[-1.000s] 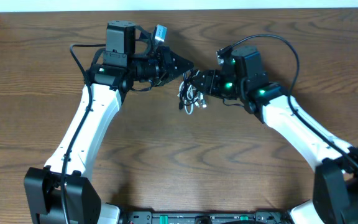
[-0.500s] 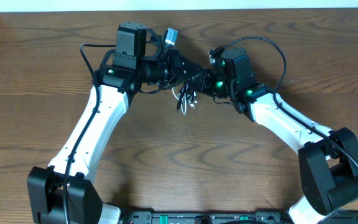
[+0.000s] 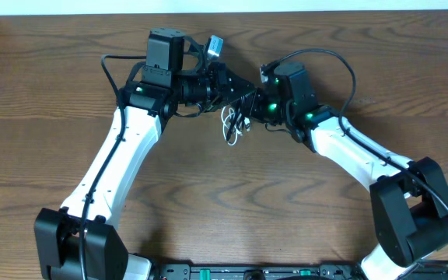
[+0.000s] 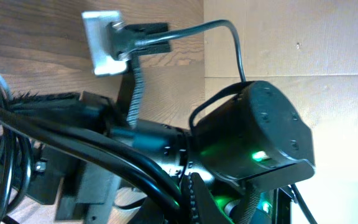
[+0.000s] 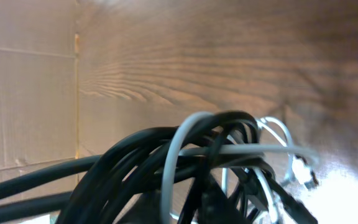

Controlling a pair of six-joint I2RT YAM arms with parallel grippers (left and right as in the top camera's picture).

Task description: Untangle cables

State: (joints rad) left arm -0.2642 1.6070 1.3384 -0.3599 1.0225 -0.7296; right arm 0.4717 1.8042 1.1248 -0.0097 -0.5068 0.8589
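Observation:
The cables [image 3: 232, 123], one black and one white, hang as a small tangled bundle between my two grippers over the far middle of the table. My left gripper [image 3: 244, 95] is shut, with black strands [image 4: 104, 163] running past its toothed finger [image 4: 194, 194]. From the right, my right gripper [image 3: 253, 107] meets the same bundle. In the right wrist view black loops [image 5: 135, 163] and a white loop [image 5: 180, 152] crowd over its jaws, which look closed on them. A white loop end [image 3: 228, 134] dangles toward the table.
The right arm's dark wrist housing [image 4: 253, 143], with green lights, sits very close in front of the left gripper. The wooden table [image 3: 208, 210] spreads toward the near edge. Cardboard walls stand at the table's left and right ends.
The left arm shifted right, then held still. The right arm moved left up to the left gripper, and its jaws closed onto the bundle. The bundle moved slightly left.

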